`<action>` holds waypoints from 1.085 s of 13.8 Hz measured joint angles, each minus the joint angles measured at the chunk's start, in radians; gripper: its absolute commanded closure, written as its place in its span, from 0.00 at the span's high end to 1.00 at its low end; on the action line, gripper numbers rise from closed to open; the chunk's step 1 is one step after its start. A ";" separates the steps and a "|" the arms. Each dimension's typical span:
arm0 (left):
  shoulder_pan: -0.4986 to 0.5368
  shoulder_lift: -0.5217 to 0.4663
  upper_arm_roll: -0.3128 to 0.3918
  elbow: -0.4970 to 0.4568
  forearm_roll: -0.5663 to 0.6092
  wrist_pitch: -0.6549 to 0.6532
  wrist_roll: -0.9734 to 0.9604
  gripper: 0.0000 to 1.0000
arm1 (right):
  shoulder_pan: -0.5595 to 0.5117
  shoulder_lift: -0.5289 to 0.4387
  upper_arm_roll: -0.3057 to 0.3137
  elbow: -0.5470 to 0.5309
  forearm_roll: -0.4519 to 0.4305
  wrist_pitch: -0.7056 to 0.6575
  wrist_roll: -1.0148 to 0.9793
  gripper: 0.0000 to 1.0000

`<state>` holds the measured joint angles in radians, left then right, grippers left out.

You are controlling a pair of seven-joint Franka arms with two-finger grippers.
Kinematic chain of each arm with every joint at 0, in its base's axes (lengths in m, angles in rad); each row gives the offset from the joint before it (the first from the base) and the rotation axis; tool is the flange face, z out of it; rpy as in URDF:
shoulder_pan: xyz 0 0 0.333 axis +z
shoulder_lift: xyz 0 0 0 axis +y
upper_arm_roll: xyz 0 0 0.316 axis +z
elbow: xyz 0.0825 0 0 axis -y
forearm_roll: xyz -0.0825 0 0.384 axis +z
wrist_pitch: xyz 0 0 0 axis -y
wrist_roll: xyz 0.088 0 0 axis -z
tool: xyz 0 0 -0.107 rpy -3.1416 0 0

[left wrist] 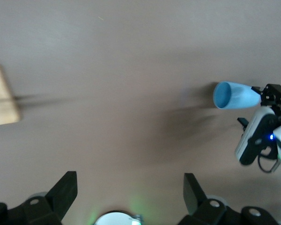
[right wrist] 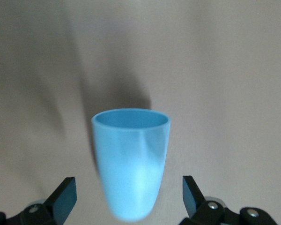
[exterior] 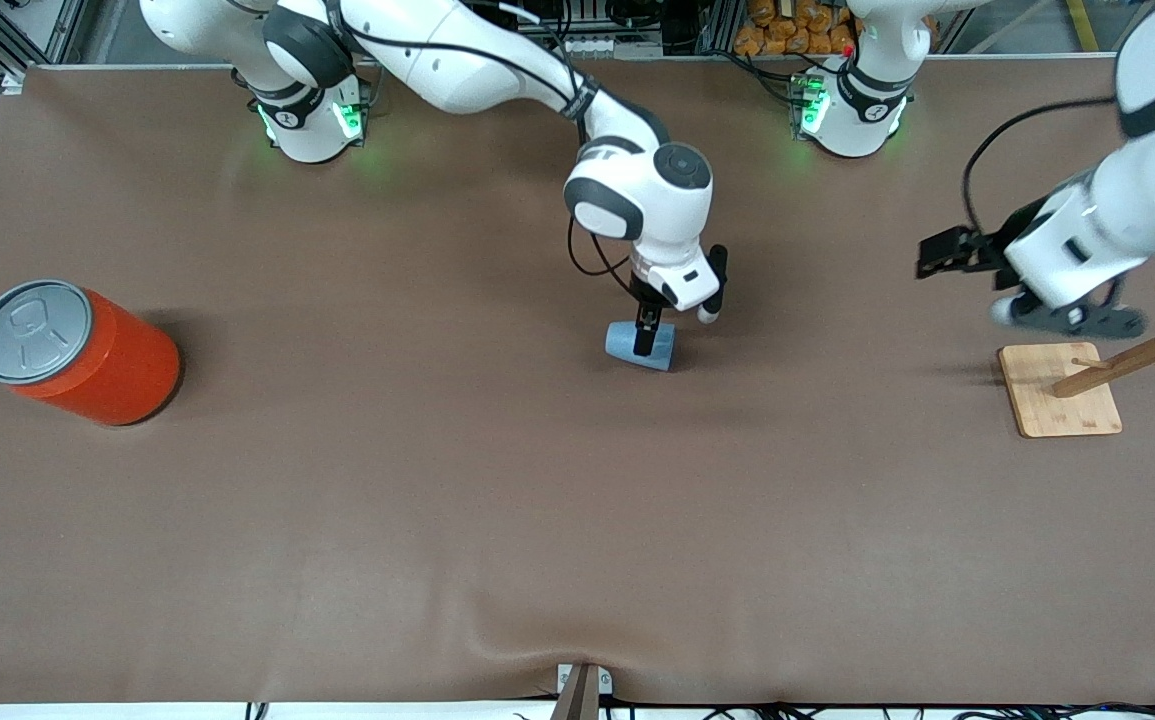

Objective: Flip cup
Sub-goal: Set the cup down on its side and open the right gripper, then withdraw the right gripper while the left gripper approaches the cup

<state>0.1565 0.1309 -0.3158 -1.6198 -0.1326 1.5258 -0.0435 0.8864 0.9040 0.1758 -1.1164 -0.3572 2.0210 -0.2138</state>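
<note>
The light-blue cup (exterior: pixel 623 346) lies on its side near the middle of the table, its mouth toward the left arm's end. My right gripper (exterior: pixel 647 335) is low over it, open, with a finger on each side of the cup and a gap to each. In the right wrist view the cup (right wrist: pixel 131 150) lies between the open fingers of that gripper (right wrist: pixel 129 187). My left gripper (exterior: pixel 1077 318) is open and empty over the table beside the wooden rack. The left wrist view shows its own open gripper (left wrist: pixel 131 180) and, farther off, the cup (left wrist: pixel 234 95).
A large orange can with a grey lid (exterior: pixel 77 350) stands at the right arm's end of the table. A wooden peg rack on a square base (exterior: pixel 1059 390) stands at the left arm's end, just under the left gripper.
</note>
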 measured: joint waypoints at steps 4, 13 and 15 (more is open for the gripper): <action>0.008 0.092 0.003 -0.093 -0.143 0.120 0.048 1.00 | -0.070 -0.116 0.040 0.010 0.102 -0.179 0.007 1.00; -0.004 0.255 -0.005 -0.163 -0.374 0.199 0.154 1.00 | -0.582 -0.286 0.067 0.026 0.251 -0.410 -0.013 1.00; -0.005 0.286 -0.006 -0.191 -0.431 0.254 0.219 1.00 | -0.700 -0.312 0.102 0.026 0.253 -0.424 -0.013 1.00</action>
<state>0.1520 0.4166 -0.3214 -1.8111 -0.5637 1.7801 0.1755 0.1863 0.5924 0.2783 -1.0907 -0.1040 1.5969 -0.2265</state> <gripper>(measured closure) 0.000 0.000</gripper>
